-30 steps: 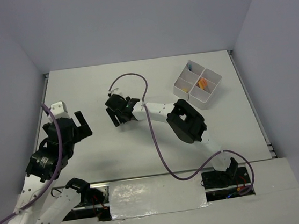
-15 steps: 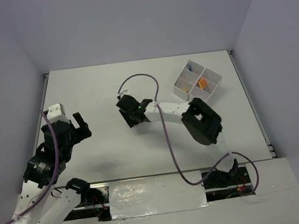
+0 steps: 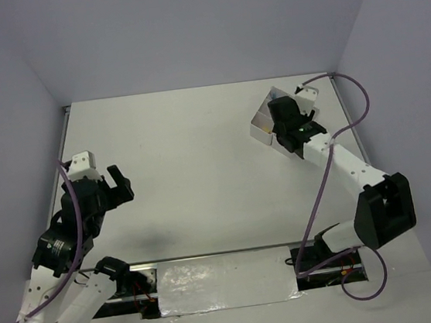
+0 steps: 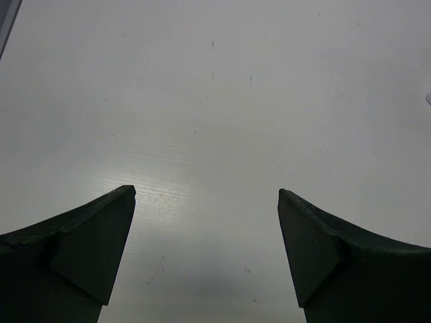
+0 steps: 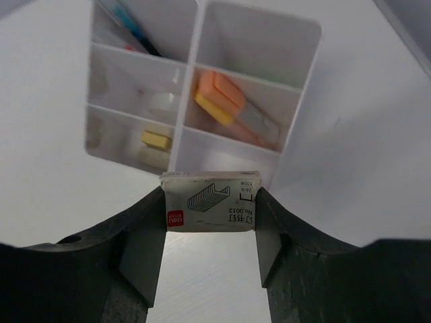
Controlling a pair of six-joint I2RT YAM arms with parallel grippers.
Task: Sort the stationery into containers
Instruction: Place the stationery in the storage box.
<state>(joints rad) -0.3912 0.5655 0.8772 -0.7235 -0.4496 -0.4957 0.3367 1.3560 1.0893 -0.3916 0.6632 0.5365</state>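
Right gripper (image 5: 210, 207) newly above container (image 5: 256, 47), likely staple-box (image 5: 214, 200) crosswise

A small white red-labelled staple box (image 5: 209, 201) is held level near a white six-compartment plastic box (image 5: 191, 60) containing orange markers (image 5: 219, 89).

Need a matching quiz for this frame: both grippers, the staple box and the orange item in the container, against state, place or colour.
Column 1
1. left gripper
2. right gripper
3. staple box
4. orange item

Column 2
A. lying in a compartment of the divided container
B. open, nothing between its fingers
C. white with a red label
D. shut, holding something

Pairs: 1-B, 2-D, 3-C, 4-A
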